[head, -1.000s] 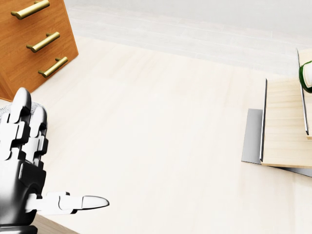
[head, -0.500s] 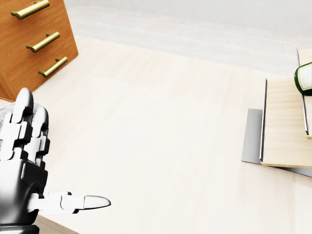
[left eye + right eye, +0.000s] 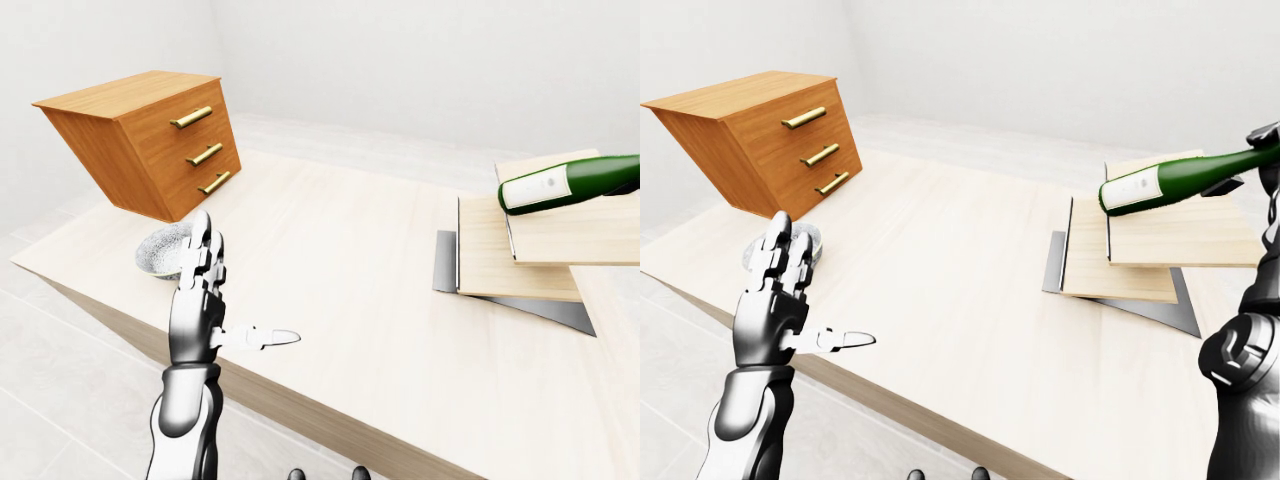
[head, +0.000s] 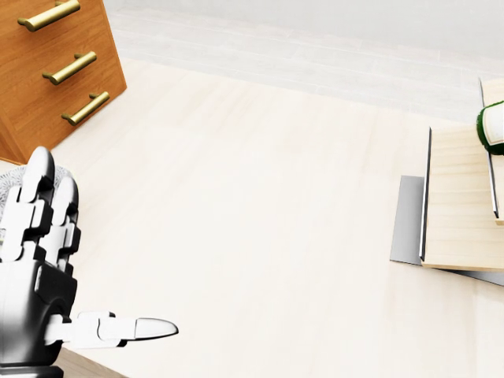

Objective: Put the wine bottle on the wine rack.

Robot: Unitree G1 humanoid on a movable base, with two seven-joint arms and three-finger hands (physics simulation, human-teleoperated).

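Right hand point(image 3: 1268, 140) clasped round wine bottle point(image 3: 1180, 178); left hand point(image 3: 775, 310) splayed, empty.

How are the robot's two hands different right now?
The left hand is empty, its fingers spread open with the thumb pointing sideways; the right hand is wrapped round the neck of the green wine bottle.
The left hand hangs low at the table's near edge; the right hand is raised over the wooden wine rack.
Both are shiny silver and black.
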